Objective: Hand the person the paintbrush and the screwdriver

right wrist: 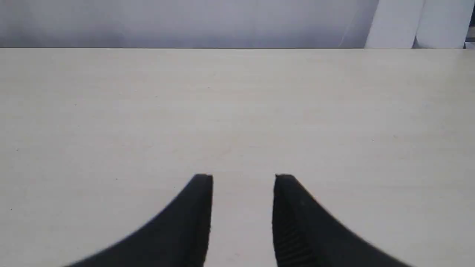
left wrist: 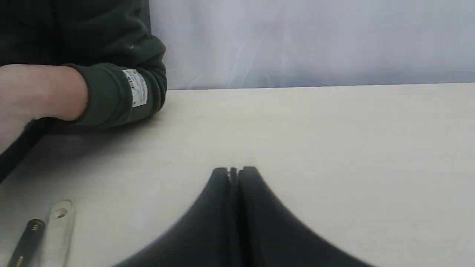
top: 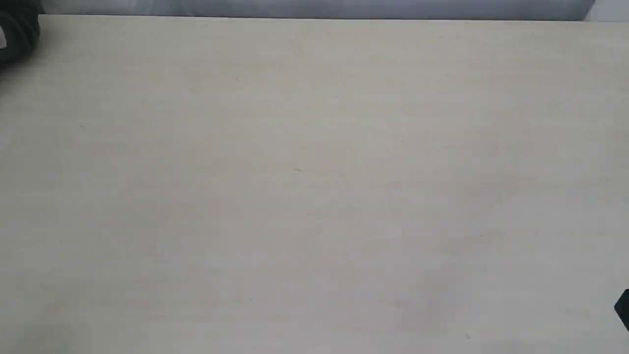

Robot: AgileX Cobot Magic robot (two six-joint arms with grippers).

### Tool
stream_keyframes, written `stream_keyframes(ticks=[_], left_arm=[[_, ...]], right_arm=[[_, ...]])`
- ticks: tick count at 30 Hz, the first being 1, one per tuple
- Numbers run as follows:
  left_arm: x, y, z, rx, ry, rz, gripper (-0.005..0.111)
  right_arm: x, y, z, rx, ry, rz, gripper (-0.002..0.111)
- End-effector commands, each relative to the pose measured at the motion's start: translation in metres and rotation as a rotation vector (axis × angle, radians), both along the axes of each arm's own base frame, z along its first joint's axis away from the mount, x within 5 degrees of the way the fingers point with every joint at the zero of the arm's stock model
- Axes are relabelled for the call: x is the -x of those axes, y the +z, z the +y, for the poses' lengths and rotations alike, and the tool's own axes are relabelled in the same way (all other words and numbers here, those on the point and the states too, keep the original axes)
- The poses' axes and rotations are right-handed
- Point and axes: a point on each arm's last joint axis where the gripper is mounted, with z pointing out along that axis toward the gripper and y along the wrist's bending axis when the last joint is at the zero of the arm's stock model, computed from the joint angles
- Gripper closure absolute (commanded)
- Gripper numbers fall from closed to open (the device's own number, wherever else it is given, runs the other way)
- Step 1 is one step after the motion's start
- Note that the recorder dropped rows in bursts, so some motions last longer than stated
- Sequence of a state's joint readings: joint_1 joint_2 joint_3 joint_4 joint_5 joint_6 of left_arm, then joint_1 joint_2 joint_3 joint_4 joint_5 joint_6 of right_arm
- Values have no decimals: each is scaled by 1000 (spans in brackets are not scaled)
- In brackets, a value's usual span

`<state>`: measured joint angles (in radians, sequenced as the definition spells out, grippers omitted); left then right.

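Paintbrush [left wrist: 57, 233] and screwdriver [left wrist: 26, 241] lie side by side.

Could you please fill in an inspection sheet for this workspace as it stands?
surface: pale wood-look table, no spills seen.
job's things: paintbrush and screwdriver lie side by side on the table, only their handle ends in view; person's forearm lies on the table beyond them.
clutter: nothing seen.
claws: left claw shut, empty; right claw open, empty.
cables: nothing seen for certain; a dark strip under the forearm, unclear what.
surroundings: pale curtain behind the table.
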<state>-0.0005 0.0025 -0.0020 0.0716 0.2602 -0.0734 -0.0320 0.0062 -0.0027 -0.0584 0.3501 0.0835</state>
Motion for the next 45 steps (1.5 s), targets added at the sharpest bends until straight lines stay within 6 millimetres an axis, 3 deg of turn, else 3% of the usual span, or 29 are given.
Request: stream_keyframes(ticks=[1, 45], left_arm=[[0, 0, -1, 7, -7, -9, 107], [0, 0, -1, 7, -7, -9, 107]], right_arm=[[0, 0, 1, 20, 10, -5, 78], [0, 0, 1, 25, 17, -5, 78]])
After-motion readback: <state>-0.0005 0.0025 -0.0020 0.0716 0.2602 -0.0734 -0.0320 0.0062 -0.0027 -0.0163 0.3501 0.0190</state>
